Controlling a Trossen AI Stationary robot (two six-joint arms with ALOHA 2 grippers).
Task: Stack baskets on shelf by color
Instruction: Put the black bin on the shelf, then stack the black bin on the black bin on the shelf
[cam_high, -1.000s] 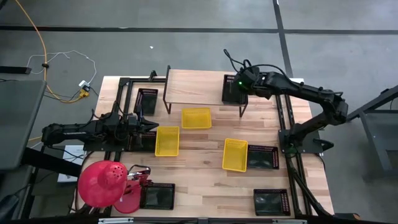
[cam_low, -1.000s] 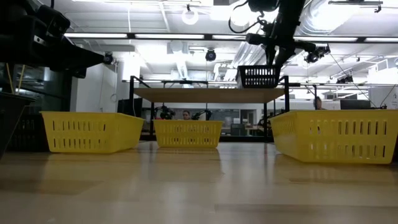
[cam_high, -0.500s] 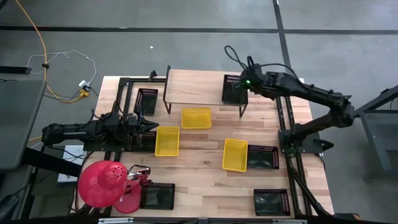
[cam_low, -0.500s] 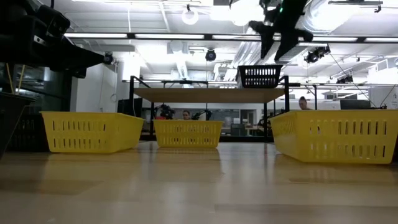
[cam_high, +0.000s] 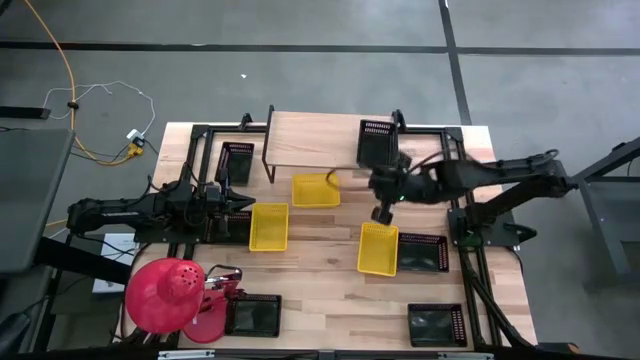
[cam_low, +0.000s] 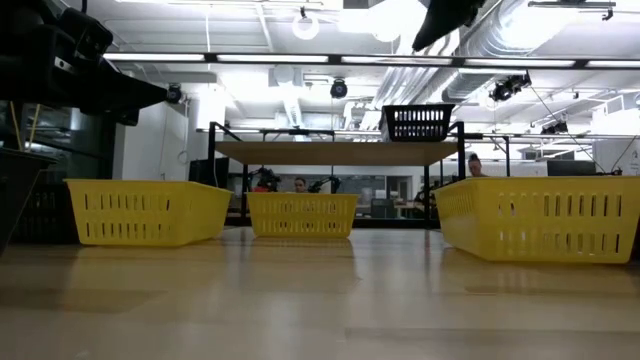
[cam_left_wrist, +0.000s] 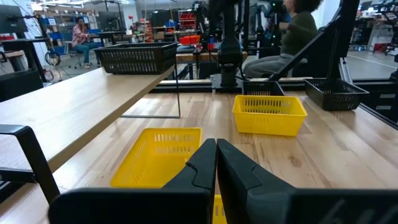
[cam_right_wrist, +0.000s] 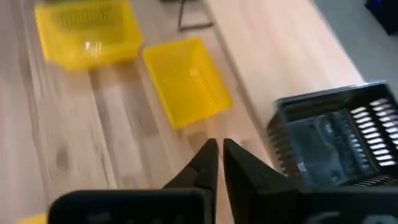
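Light wood tabletop (cam_high: 330, 290): three yellow slotted plastic baskets (cam_high: 315, 189) loose. One black basket (cam_high: 376, 143) on plank shelf (cam_high: 310, 140), black stack begun. Right gripper (cam_high: 381, 214) empty, fingers together, above yellow; left gripper (cam_high: 240, 204) closed, parked.

The right arm reaches in from the right edge of the tabletop (cam_high: 330, 290), stretched toward its middle, wrist bent down. Its right pincer (cam_high: 381, 214) hangs above the surface with fingers nearly together, nothing between them. The left arm lies low along the left edge, its left pincer (cam_high: 243, 204) pointing inward, fingers pressed together and empty.
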